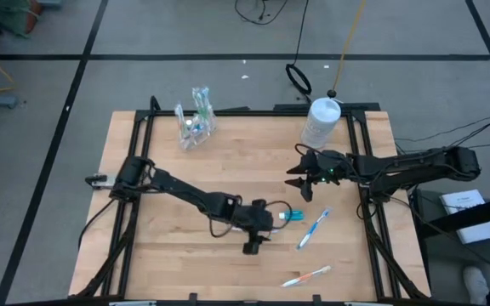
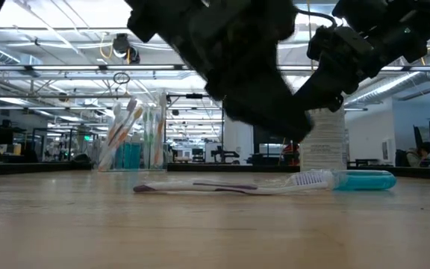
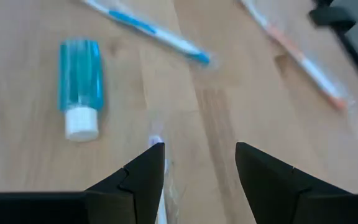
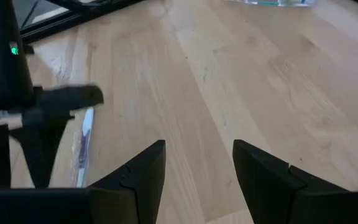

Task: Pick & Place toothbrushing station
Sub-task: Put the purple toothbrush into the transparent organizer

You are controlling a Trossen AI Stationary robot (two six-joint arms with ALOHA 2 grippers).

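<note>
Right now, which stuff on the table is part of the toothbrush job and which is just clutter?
Job: clear cup of toothbrushes; teal toothpaste tube; blue toothbrush; orange toothbrush; purple-and-white toothbrush.
Lying about: large white bottle.

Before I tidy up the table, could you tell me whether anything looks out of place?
Yes. Most brushes stand in the clear cup at the table's far edge, but three toothbrushes lie loose on the wood: a blue one, an orange one nearer the front and a purple-and-white one under the left gripper. A teal toothpaste tube also lies flat beside the left gripper.
</note>
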